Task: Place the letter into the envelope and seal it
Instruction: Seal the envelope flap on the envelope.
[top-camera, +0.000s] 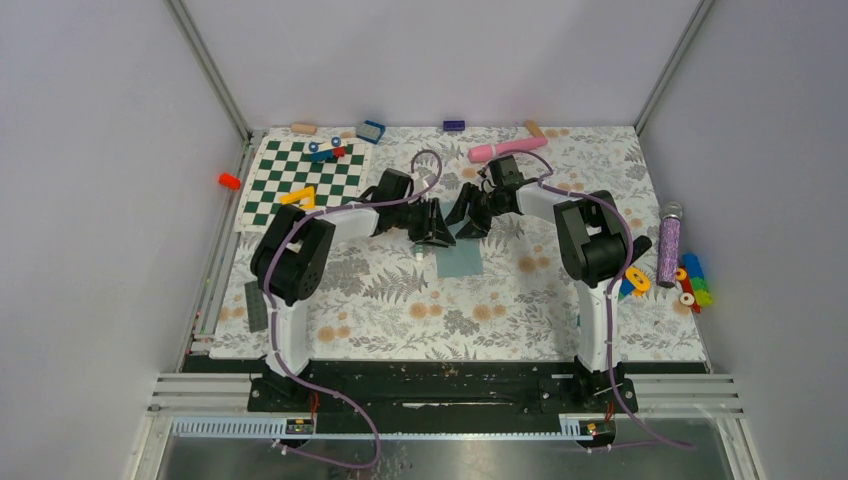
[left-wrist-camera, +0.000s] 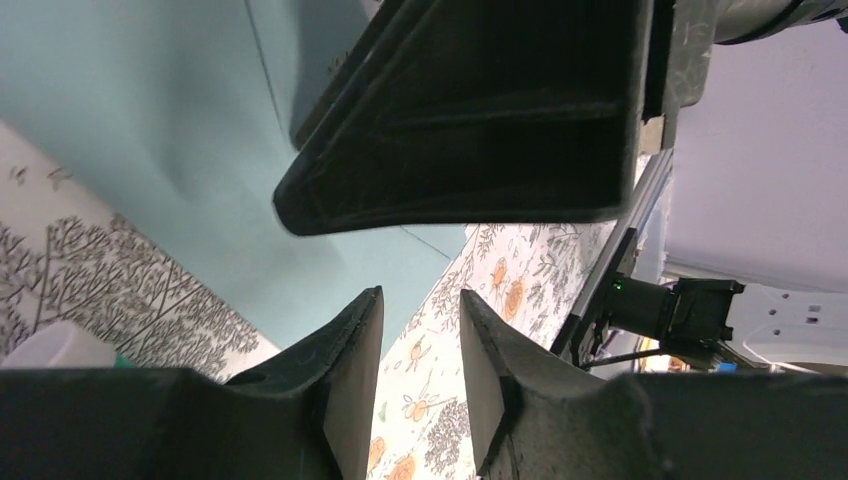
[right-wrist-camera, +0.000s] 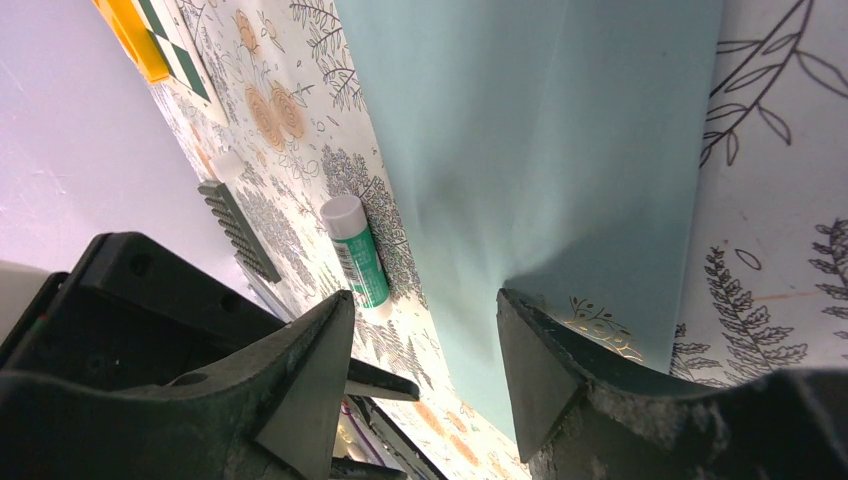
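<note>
The left end effector (left-wrist-camera: 420, 300) hangs part-open and empty at the left side of the envelope (top-camera: 460, 263), with a glue stick (right-wrist-camera: 357, 252) just beside its left edge on the bench (top-camera: 400, 300). The right end effector (right-wrist-camera: 425, 297), jaws apart and gripping nothing, has one fingertip (right-wrist-camera: 530, 330) over its far edge. No letter shows, so whether it's inside I cannot tell; sealing well likely means pinning the envelope flat.

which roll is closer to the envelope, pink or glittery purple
The pink roll, at the far side; the glittery purple roll lies farther off, far right.
</note>
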